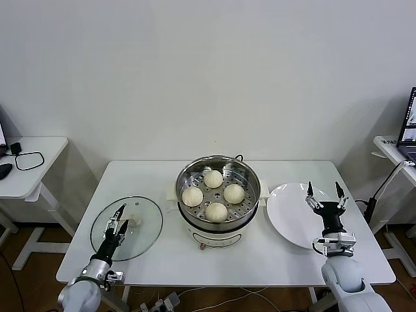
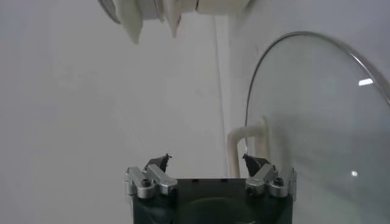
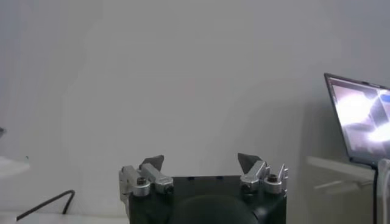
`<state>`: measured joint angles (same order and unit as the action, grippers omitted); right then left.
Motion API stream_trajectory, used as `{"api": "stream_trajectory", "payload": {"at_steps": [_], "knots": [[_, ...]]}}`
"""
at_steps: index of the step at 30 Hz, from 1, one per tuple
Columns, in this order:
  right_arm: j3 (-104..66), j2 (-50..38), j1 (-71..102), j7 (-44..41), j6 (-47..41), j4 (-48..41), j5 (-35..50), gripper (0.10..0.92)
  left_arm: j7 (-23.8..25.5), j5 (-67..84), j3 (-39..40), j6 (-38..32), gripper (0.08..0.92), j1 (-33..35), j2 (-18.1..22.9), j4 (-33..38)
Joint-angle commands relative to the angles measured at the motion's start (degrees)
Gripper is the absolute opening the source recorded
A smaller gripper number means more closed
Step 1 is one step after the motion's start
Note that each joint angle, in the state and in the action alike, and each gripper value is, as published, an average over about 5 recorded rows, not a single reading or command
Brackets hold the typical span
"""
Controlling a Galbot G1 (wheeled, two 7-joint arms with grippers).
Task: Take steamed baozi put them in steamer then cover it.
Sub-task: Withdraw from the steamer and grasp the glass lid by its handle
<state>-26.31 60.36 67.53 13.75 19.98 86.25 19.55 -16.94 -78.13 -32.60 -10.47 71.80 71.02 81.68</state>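
Four cream-white baozi (image 1: 212, 179) (image 1: 192, 196) (image 1: 234, 193) (image 1: 216, 211) sit on the perforated tray inside the shiny steamer (image 1: 248, 177) at the table's middle. The clear glass cover (image 1: 146, 240) lies flat on the table at the left, with its white handle (image 1: 135, 223) up. My left gripper (image 1: 118, 218) is open and empty just above the cover, beside the handle. In the left wrist view the gripper (image 2: 207, 161) faces the handle (image 2: 247, 143) and the cover (image 2: 317, 122). My right gripper (image 1: 323, 194) is open and empty over a white plate; it also shows in the right wrist view (image 3: 200, 163).
An empty white plate (image 1: 286, 218) lies right of the steamer. Side desks stand at the far left (image 1: 32, 162) and far right (image 1: 393, 149), the right one with a laptop (image 3: 359, 122). The steamer's white base (image 2: 177, 9) shows in the left wrist view.
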Motion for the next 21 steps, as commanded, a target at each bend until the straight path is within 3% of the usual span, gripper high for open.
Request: {"api": "stream_trajectory", "payload": {"at_steps": [1, 11, 21], "knots": [[-1.0, 0.8, 1.3, 0.1, 0.2, 0.1, -0.6, 0.823, -0.5, -0.8, 1.2, 1.1, 0.823, -3.1, 0.1, -2.4], [-1.1, 1.2, 1.7, 0.2, 0.2, 0.4, -1.3, 0.823, -0.5, -0.1, 1.8, 1.8, 0.796, -4.4, -0.1, -5.2], [-1.0, 1.2, 1.4, 0.3, 0.2, 0.5, -1.7, 0.823, -0.3, 2.9, 2.2, 2.6, 0.515, -4.5, -0.4, -6.4]]}}
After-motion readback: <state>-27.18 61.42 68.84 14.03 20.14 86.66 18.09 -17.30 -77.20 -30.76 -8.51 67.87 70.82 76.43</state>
